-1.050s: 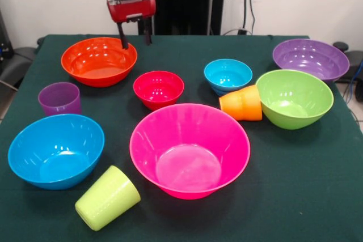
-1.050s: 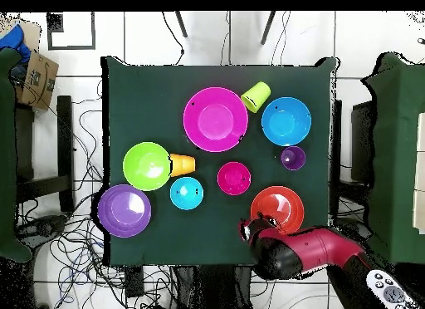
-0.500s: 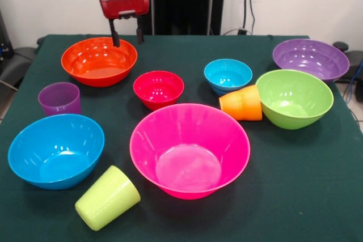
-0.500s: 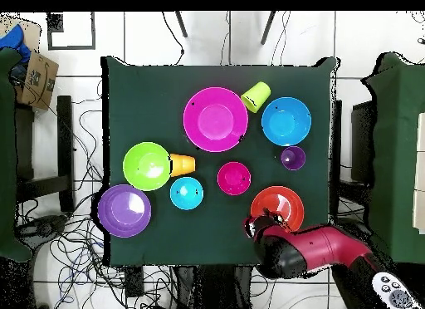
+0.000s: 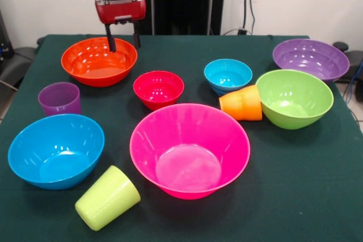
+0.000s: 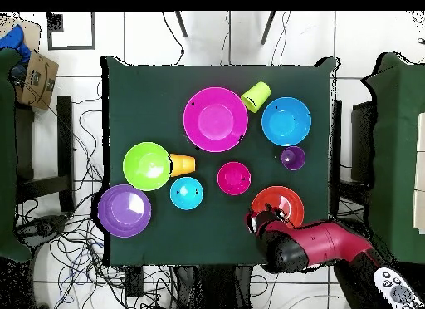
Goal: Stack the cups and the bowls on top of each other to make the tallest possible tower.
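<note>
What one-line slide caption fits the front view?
Open red gripper above the glossy orange plastic bowl; nothing stacked yet on the green table.

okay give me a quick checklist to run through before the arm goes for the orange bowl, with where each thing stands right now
1. Gripper open and empty: ok, its two fingers stand apart with nothing between them.
2. Gripper lined up with the orange bowl: ok, it hangs over the bowl's far rim.
3. Orange bowl empty and upright: ok.
4. Room around the orange bowl: ok, the small red bowl and the purple cup stand apart from it.
5. Contact with the rim: cannot tell, one fingertip overlaps the bowl in the front view.
6. A tower started: not ok, nothing is stacked; the pink bowl sits alone.
</note>
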Tool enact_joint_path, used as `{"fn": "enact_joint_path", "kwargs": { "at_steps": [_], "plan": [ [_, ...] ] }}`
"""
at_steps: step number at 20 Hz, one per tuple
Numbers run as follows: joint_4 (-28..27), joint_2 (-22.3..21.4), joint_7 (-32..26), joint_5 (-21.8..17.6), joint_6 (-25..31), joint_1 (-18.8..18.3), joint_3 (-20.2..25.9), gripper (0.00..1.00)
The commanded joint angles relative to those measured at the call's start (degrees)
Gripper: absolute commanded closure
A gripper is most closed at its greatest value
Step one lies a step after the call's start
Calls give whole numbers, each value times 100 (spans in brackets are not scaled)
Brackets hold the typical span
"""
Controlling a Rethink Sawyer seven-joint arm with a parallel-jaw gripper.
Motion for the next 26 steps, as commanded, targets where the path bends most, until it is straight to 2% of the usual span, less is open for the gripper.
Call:
{"fn": "enact_joint_path", "kwargs": {
  "at_steps": [1,5,9,19,26],
  "plan": [
    [-585,506,-740,-488,417,176,194,0],
    [-720,770,-592,-661,229,255,70,0],
    [-793,871,-593,-691,257,262,96,0],
    [-946,1212,-130,-1048,-170,490,-241,0],
    [-1050,1375,-74,-1164,-266,529,-334,0]
  ]
}}
